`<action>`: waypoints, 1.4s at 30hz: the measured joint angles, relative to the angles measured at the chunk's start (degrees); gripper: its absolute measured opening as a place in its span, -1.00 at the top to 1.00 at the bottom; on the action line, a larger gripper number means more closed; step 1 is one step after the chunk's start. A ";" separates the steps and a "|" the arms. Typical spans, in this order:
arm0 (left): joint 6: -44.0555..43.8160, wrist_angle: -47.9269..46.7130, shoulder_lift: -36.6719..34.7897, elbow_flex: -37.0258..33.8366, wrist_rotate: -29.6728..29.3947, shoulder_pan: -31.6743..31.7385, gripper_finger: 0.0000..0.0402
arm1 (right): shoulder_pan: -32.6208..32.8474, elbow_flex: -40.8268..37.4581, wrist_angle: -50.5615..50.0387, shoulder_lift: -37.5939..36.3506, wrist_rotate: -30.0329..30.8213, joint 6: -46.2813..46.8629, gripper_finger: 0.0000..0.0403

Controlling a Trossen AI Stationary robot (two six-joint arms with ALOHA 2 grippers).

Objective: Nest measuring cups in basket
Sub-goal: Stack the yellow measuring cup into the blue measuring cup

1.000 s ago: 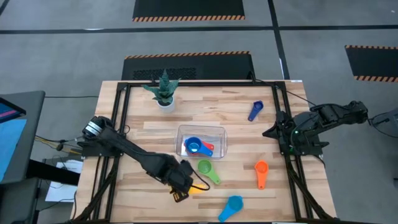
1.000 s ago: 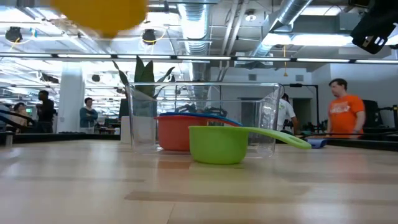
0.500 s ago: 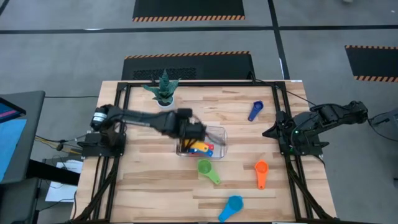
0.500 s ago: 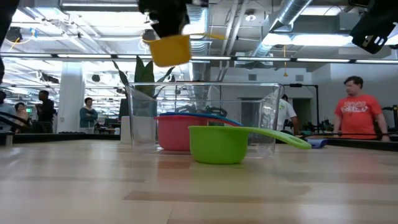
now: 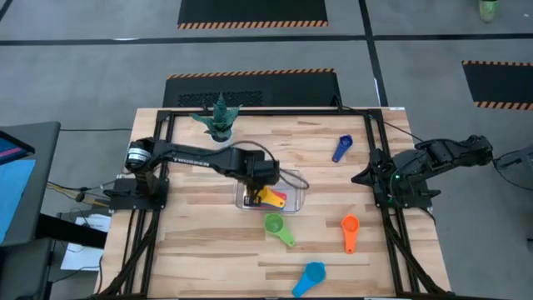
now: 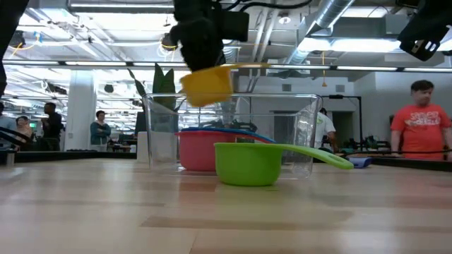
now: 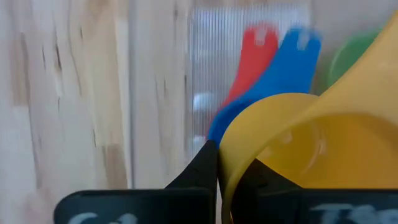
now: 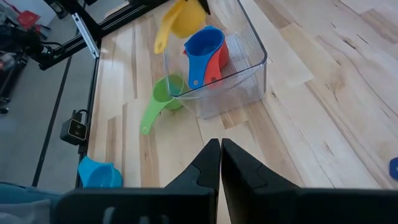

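Yellow cup [image 6: 207, 85], pinched in the left gripper [image 5: 256, 190], has moved across to over the basket [image 6: 304, 134].

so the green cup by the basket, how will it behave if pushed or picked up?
The green cup is probably light, stiff plastic; a push would likely slide it across the table. It sits flat on its base, so rolling seems unlikely. Its long handle may make it pivot if nudged off-centre.

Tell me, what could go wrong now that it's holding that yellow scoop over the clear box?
The left gripper holds the yellow cup tilted above the basket. Dropped like that, it may land crooked on the blue cup instead of nesting. Its handle could also catch the basket's rim, near the green cup.
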 joint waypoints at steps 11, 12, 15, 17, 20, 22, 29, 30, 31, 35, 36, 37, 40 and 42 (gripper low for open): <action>1.08 6.30 3.48 -2.23 0.16 -0.16 1.00 | -0.01 0.00 0.18 0.02 0.02 0.00 0.80; 1.02 6.31 4.42 -2.23 0.25 -0.16 1.00 | -0.01 0.00 0.20 0.02 0.00 0.00 0.80; 0.12 5.44 5.39 -2.30 -0.63 -0.16 1.00 | -0.02 -0.01 0.48 0.00 0.00 0.00 0.80; -0.56 5.74 5.37 -2.06 -0.51 -0.08 1.00 | -0.01 -0.01 0.42 0.02 0.00 0.00 0.80; -1.13 3.86 5.35 -2.08 -0.30 -0.02 1.00 | -0.01 -0.01 0.43 0.02 0.00 0.00 0.80; -2.55 2.90 5.36 -2.08 0.16 -0.01 1.00 | -0.01 -0.01 0.42 0.00 0.00 0.00 0.80; -14.17 -0.07 4.92 -2.08 1.08 -0.01 1.00 | -0.02 -0.01 0.37 0.02 0.00 -0.03 0.80; -15.84 -0.09 4.91 -2.08 1.36 -0.01 1.00 | -0.02 -0.01 0.37 0.02 0.00 -0.03 0.80; -17.45 -0.31 4.91 -2.08 1.68 -0.01 1.00 | -0.02 -0.01 0.37 0.02 0.00 -0.02 0.80; -23.58 -1.45 4.91 -2.08 3.74 -0.26 1.00 | 0.00 -0.01 0.25 0.02 0.00 -0.07 0.80; -24.88 -1.68 4.91 -2.08 3.98 -0.39 1.00 | -0.01 -0.01 0.20 0.00 0.00 -0.07 0.80; -26.17 -1.98 4.91 -2.08 3.90 -0.54 1.00 | 0.00 -0.01 0.10 0.01 0.00 -0.07 0.80; -29.55 -2.47 4.91 -2.08 4.02 -0.58 1.00 | 0.00 -0.01 -0.09 0.02 0.00 -0.09 0.80; -31.58 -2.19 4.91 -2.08 4.00 -0.56 1.00 | 0.00 -0.01 -0.11 0.02 0.00 -0.09 0.80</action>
